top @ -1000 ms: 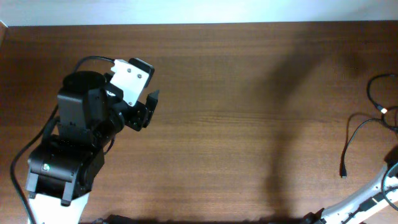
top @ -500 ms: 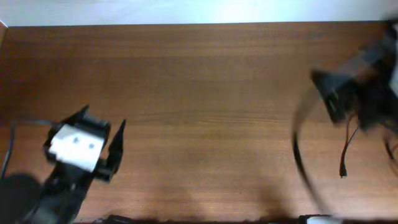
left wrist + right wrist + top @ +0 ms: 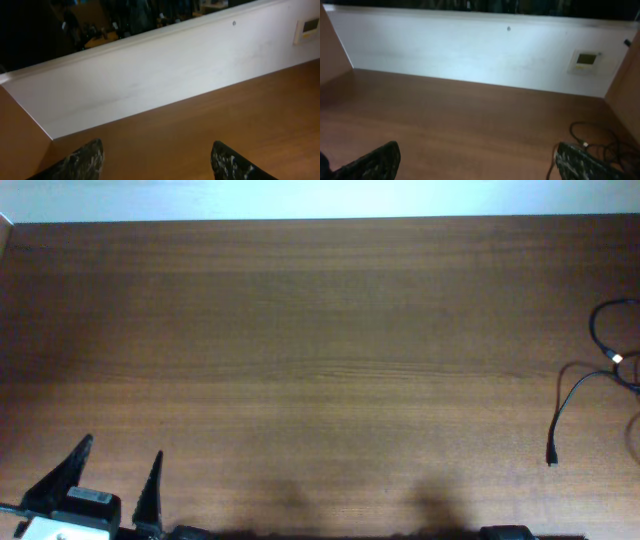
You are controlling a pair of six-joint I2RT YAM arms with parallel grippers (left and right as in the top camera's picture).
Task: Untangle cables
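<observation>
Thin black cables (image 3: pixel 590 385) lie in loose loops at the table's right edge, with one plug end (image 3: pixel 551 459) on the wood and a small metallic plug (image 3: pixel 617 359) higher up. In the right wrist view the cables (image 3: pixel 592 137) lie at the lower right, partly behind my right finger. My left gripper (image 3: pixel 112 478) is open and empty at the table's front left corner, far from the cables. My right gripper (image 3: pixel 477 160) is open and empty; it does not show in the overhead view.
A white wall (image 3: pixel 470 50) with a small wall panel (image 3: pixel 585 59) runs along the table's far edge. Brown side panels (image 3: pixel 332 45) close in the table at both ends. The brown wooden table (image 3: pixel 320 350) fills the overhead view.
My left arm has drawn back from the upper left to the front left corner. My right arm swept through the right side half a second ago and has left the overhead view.
</observation>
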